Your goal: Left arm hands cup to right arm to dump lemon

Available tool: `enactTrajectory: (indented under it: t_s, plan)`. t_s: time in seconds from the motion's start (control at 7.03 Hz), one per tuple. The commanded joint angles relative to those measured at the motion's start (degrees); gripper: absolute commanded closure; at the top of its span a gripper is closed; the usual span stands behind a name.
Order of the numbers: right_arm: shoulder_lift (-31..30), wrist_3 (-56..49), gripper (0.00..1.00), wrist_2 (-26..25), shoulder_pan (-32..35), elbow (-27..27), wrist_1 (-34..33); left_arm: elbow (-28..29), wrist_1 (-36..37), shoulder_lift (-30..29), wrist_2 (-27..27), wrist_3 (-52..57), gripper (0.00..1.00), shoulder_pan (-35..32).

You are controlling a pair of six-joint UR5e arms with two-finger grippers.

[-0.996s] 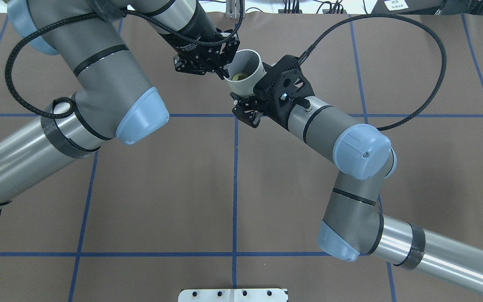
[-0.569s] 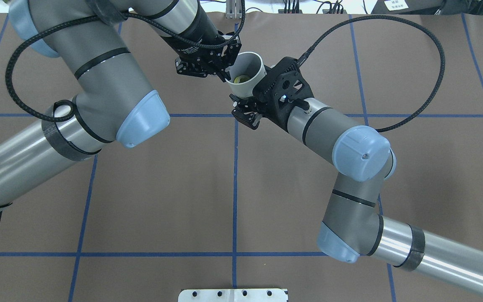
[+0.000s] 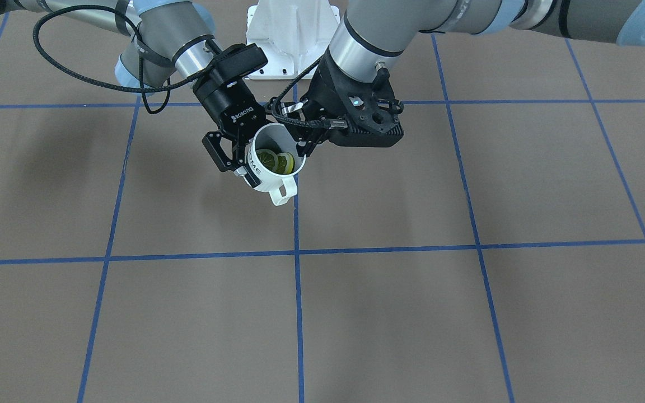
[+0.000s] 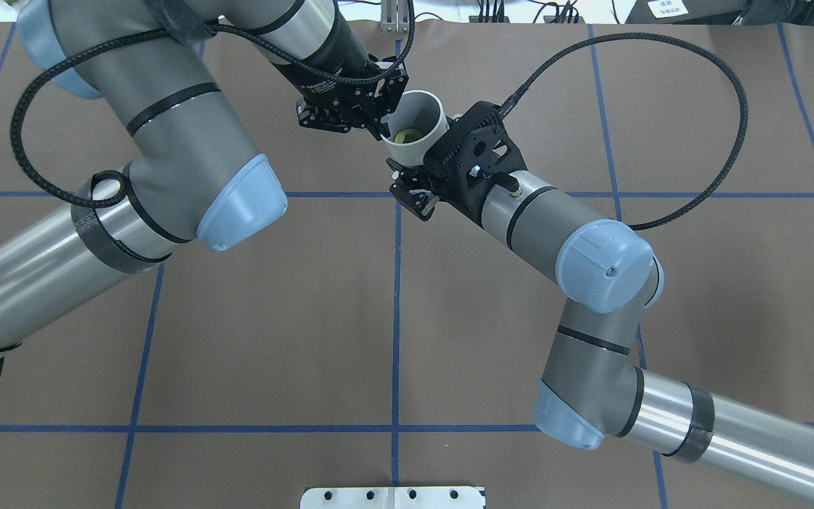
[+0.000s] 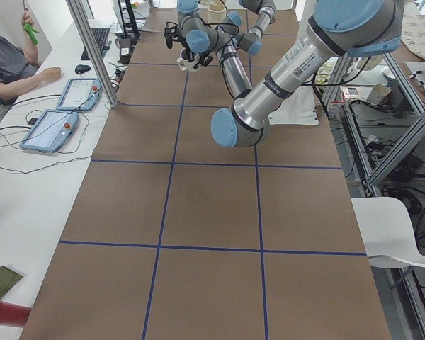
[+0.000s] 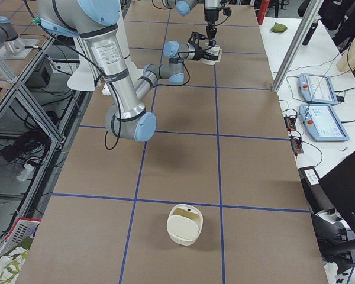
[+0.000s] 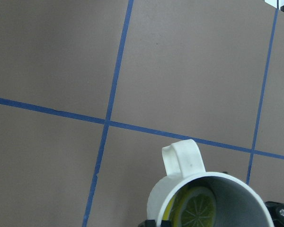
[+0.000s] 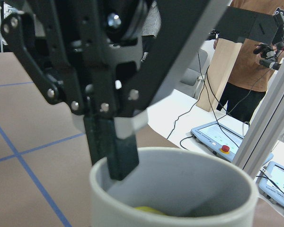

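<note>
The white cup (image 3: 266, 180) hangs above the table's far middle, its handle turned toward the operators' side. Lemon slices (image 3: 275, 161) lie inside it. My left gripper (image 3: 302, 146) comes down from above and is shut on the cup's rim, with one finger (image 8: 117, 156) inside the mouth. My right gripper (image 3: 255, 168) reaches in level from the robot's side, open, its fingers beside the cup's body; the far finger is hidden. In the overhead view the cup (image 4: 425, 138) sits between my left gripper (image 4: 384, 126) and my right gripper (image 4: 414, 180). The left wrist view shows the cup (image 7: 180, 163) and the lemon (image 7: 197, 209) from above.
A cream bowl (image 6: 184, 225) stands on the table toward the robot's right end. The brown table carries a blue tape grid. The white base plate (image 4: 393, 497) is at the near edge. Operators and tablets (image 6: 316, 89) are beyond the far edge.
My right arm has hardly moved, and its gripper is just starting to close on the cup. The left gripper keeps its hold on the rim and has hardly moved.
</note>
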Motion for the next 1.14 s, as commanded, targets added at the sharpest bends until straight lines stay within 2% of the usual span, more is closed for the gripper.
enactTrajectory:
  t_s: [0.0,0.57,0.71,0.85,1.0]
  plan:
    - [-0.08,-0.08,0.78,-0.10,-0.03,0.09,-0.06,-0.29,0.05,0.35,-0.49,0.67,0.00,-0.34]
    - [-0.61,0.09,0.80,-0.10,1.10,0.18,-0.24,-2.04,1.11,2.18,-1.46,6.01,0.00,-2.97]
    - [-0.96,0.70,0.80,-0.02,2.76,0.18,-0.33,-3.09,1.28,5.15,-4.68,8.73,0.00,-5.33]
    - [-1.57,3.76,0.81,-0.02,4.35,0.09,-0.67,-6.14,1.46,9.62,-6.98,12.94,0.00,-7.70]
    - [-4.01,4.92,0.82,2.07,7.15,0.35,-0.59,-10.44,1.55,15.23,-7.52,17.07,0.00,-8.77]
